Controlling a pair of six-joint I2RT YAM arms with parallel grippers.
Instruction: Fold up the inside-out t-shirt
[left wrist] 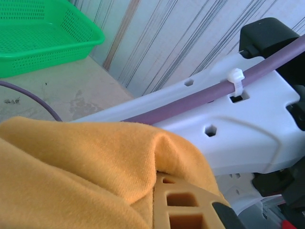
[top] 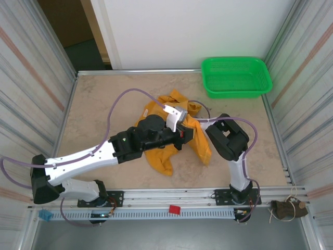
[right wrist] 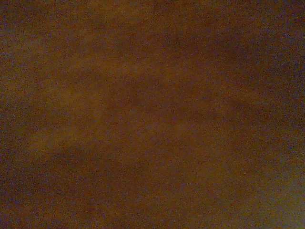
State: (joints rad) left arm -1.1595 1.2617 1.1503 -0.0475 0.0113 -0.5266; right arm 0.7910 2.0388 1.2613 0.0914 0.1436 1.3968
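The inside-out t-shirt (top: 158,156) lies crumpled, mustard-orange, in the middle of the table. My left arm reaches across it from the near left, and the left gripper (top: 176,117) is raised well above the heap with its white fingers together. In the left wrist view, orange cloth (left wrist: 71,162) drapes over a tan finger (left wrist: 183,206) and is pinched there. My right arm bends in from the near right, and its wrist (top: 208,124) goes into the shirt's right side. Its jaws are buried in the cloth. Dark orange cloth (right wrist: 152,114) covers the right wrist lens.
A green mesh basket (top: 237,77) stands at the back right corner, also seen as the basket (left wrist: 38,33) in the left wrist view. The right arm's white link with a purple cable (left wrist: 224,114) passes close by the left gripper. Striped walls close in both sides.
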